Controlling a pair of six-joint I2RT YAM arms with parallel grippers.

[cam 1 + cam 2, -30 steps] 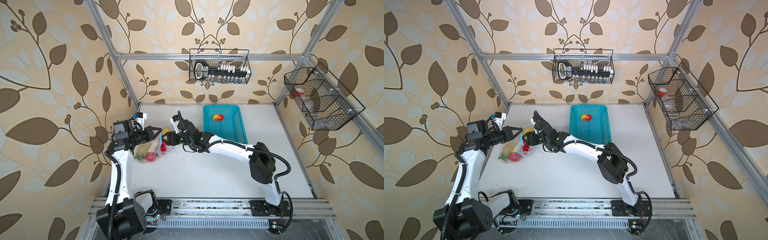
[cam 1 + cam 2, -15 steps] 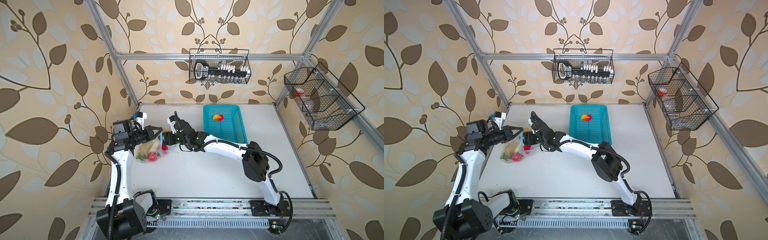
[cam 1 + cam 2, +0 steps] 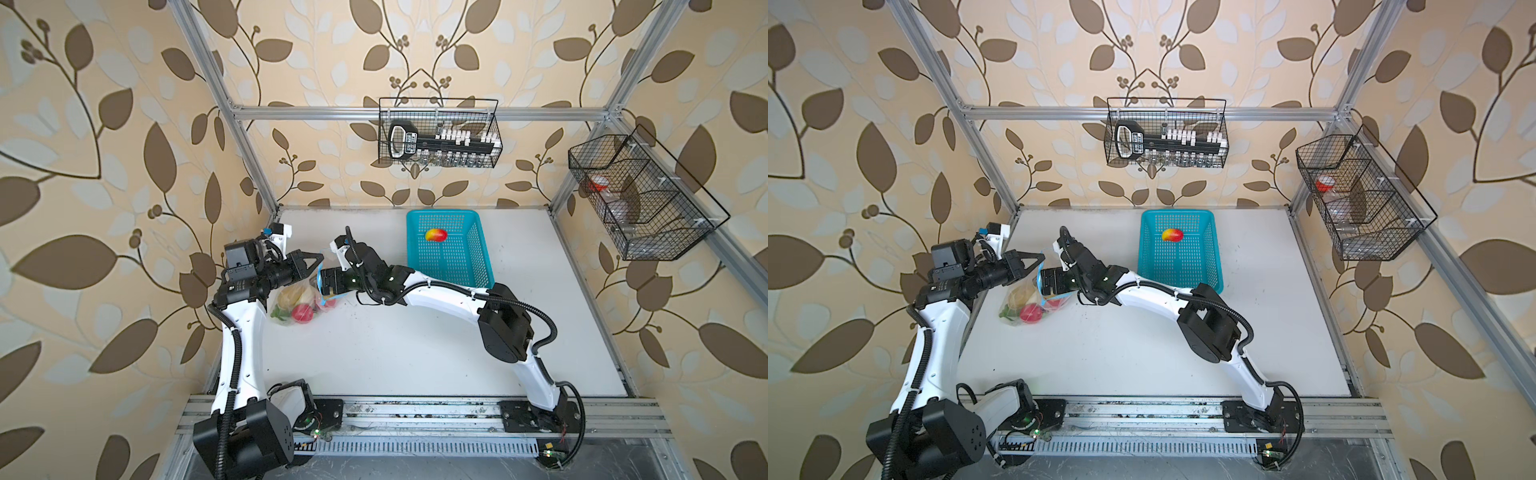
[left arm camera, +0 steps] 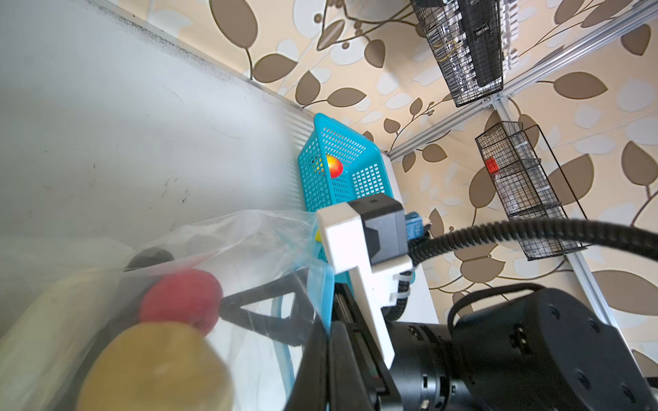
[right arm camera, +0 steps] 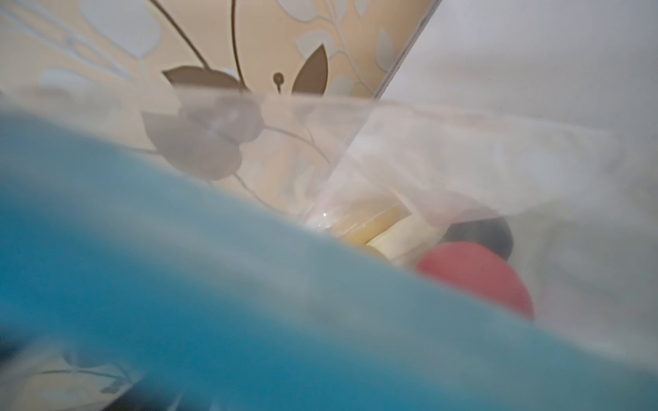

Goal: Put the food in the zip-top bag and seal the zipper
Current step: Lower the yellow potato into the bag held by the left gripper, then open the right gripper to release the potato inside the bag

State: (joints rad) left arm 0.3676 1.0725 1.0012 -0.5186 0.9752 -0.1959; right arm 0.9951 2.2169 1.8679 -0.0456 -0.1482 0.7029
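Observation:
The clear zip-top bag [image 3: 291,305] [image 3: 1020,308] lies at the table's left with food inside: a red fruit [image 3: 302,313] [image 4: 181,299], a tan potato [image 4: 153,370] and green leaves. My left gripper [image 3: 322,258] [image 4: 329,334] is shut on the bag's blue zipper [image 4: 322,281] [image 3: 318,277] and holds the mouth up. My right gripper [image 3: 321,289] [image 3: 1042,286] reaches into that mouth. One black finger [image 4: 263,309] shows through the plastic, and the other is hidden. The blue strip [image 5: 178,284] crosses the right wrist view. A red-yellow fruit [image 3: 435,235] [image 3: 1172,235] lies in the basket.
The turquoise perforated basket [image 3: 478,257] [image 3: 1209,266] stands at the back centre, behind the right arm. A wire basket [image 3: 438,139] hangs on the back wall and another wire basket [image 3: 640,208] on the right wall. The left wall is close beside the bag.
My right gripper has shifted a little left, deeper into the bag's mouth. The left gripper has kept its hold on the zipper edge.

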